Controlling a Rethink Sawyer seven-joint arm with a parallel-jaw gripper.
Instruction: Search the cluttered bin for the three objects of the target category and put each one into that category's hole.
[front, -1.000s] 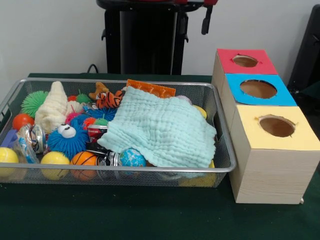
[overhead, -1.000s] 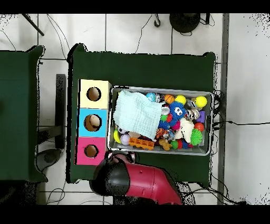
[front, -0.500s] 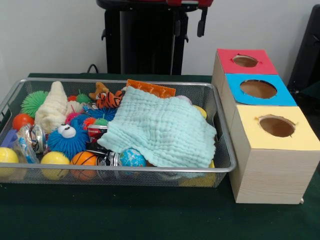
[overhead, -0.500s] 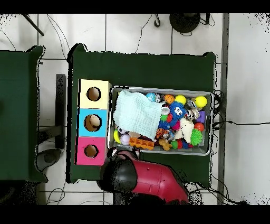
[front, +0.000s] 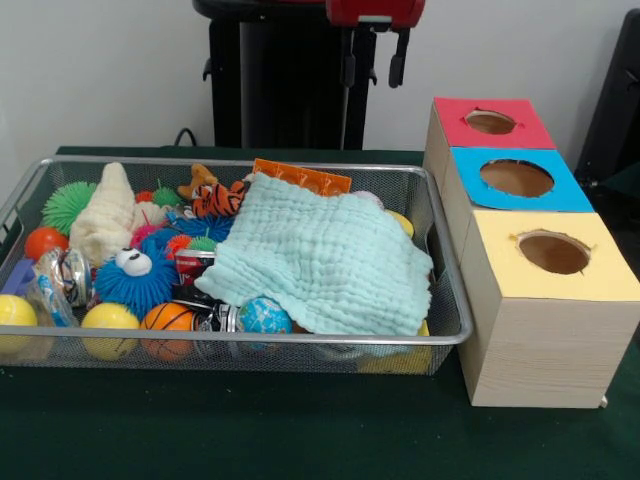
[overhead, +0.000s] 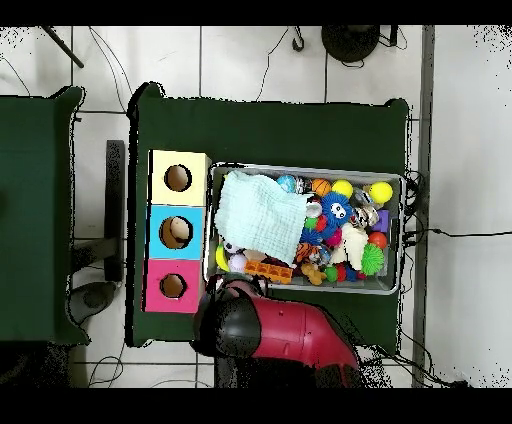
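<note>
Three holes (front: 517, 178) facing up, box row (front: 540, 300) running near-to-far.

Even, bright indoor light — soft shadows, no glare; front view slightly soft.

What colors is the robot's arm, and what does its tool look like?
The arm is shiny red with a big round black part at one end, seen from above. The tool has a red block on top and two thin black fingers hanging down from it, with a gap between them. No markings or cables can be made out on it.
</note>
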